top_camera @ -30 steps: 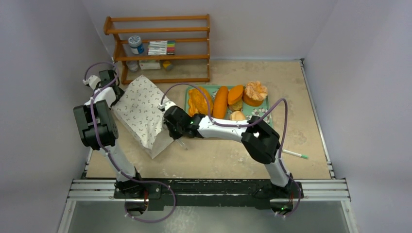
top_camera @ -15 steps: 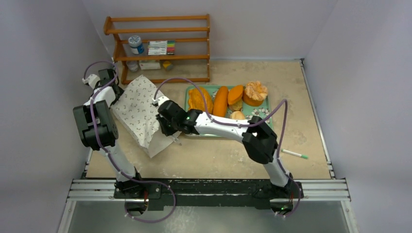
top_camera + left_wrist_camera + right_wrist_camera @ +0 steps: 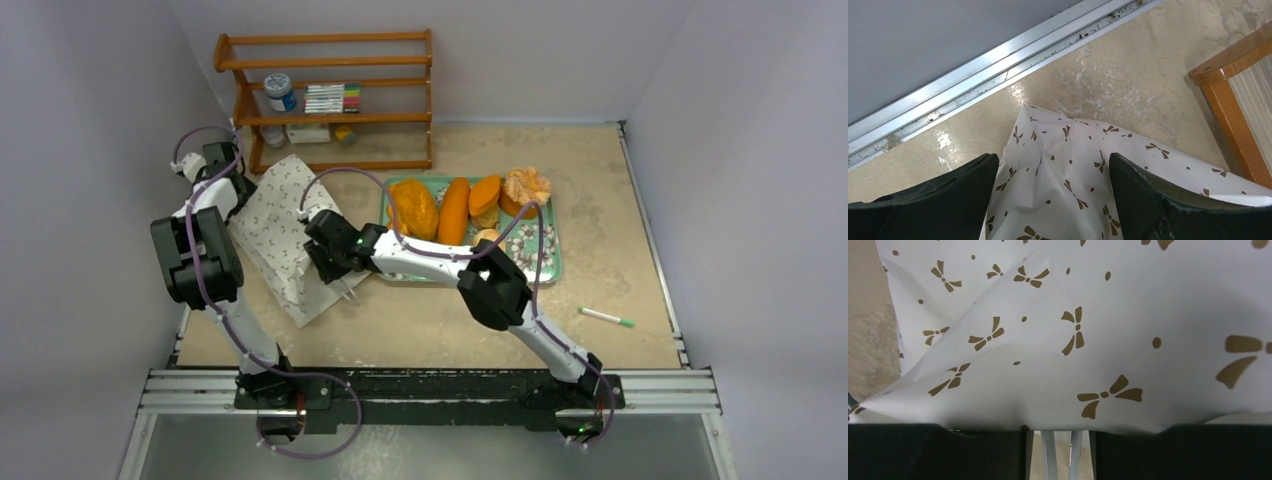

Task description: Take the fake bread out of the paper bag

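Jaws: wide apart on left gripper [image 3: 1053,167], astride the far corner of the paper bag [image 3: 283,222], gripping nothing; on right gripper [image 3: 1062,455], tucked under the bag's near edge, partly open. Found fake bread [image 3: 454,210] on green tray [image 3: 551,262], just right of the bag, loaves lying near-to-far. Bag flat on counter [image 3: 450,320], long axis far-left to near-right; contents, if any, hidden. Judged nearer the bread: right arm, reach rightward.
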Controlling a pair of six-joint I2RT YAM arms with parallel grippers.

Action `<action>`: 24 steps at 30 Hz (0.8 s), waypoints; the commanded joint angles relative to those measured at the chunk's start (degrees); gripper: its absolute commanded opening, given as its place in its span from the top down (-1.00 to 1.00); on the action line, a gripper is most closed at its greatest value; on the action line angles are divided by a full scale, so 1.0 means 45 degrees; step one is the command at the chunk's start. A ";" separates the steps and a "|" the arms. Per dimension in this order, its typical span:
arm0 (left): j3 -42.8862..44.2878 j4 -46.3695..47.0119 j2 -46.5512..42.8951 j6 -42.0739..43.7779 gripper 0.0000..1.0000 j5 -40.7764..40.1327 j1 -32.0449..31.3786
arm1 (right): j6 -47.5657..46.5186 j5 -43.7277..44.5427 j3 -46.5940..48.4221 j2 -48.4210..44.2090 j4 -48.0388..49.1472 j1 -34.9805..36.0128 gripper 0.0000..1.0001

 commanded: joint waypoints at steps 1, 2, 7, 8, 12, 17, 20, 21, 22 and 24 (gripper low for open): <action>0.0356 -0.0146 -0.0469 0.0276 -0.64 0.0266 -0.0060 | 0.0173 0.0069 0.1620 0.0275 -0.0331 -0.0148 0.17; 0.0312 -0.0142 -0.0485 0.0281 -0.64 0.0285 -0.0060 | 0.0208 0.0103 0.1957 0.0475 -0.0437 -0.0171 0.16; 0.0076 -0.0031 -0.0631 0.0304 -0.63 0.0579 -0.0094 | 0.0396 -0.0018 0.3844 0.1660 -0.1028 -0.0471 0.16; -0.0034 0.0021 -0.0664 0.0297 -0.63 0.0627 -0.0135 | 0.0402 -0.0110 0.4208 0.1864 -0.1105 -0.0519 0.16; -0.0334 0.0209 -0.0723 0.0244 -0.62 0.0809 -0.0279 | 0.0437 -0.0249 0.5543 0.2653 -0.1406 -0.0643 0.16; -0.0613 0.0372 -0.0705 0.0160 -0.62 0.1009 -0.0375 | 0.0574 -0.0668 0.5857 0.3117 -0.1099 -0.0937 0.16; -0.0619 0.0418 -0.0668 0.0164 -0.62 0.1260 -0.0418 | 0.0556 -0.0902 0.6030 0.3226 -0.0756 -0.0948 0.14; -0.0594 0.0419 -0.0661 0.0164 -0.62 0.1340 -0.0442 | 0.0546 -0.0995 0.6205 0.3293 -0.0715 -0.0957 0.13; -0.0578 0.0409 -0.0638 0.0179 -0.62 0.1421 -0.0449 | 0.0538 -0.1092 0.6441 0.3406 -0.0698 -0.0946 0.13; -0.0536 0.0434 -0.0593 0.0239 -0.62 0.1666 -0.0458 | 0.0439 -0.1307 0.6850 0.3607 -0.0706 -0.0946 0.11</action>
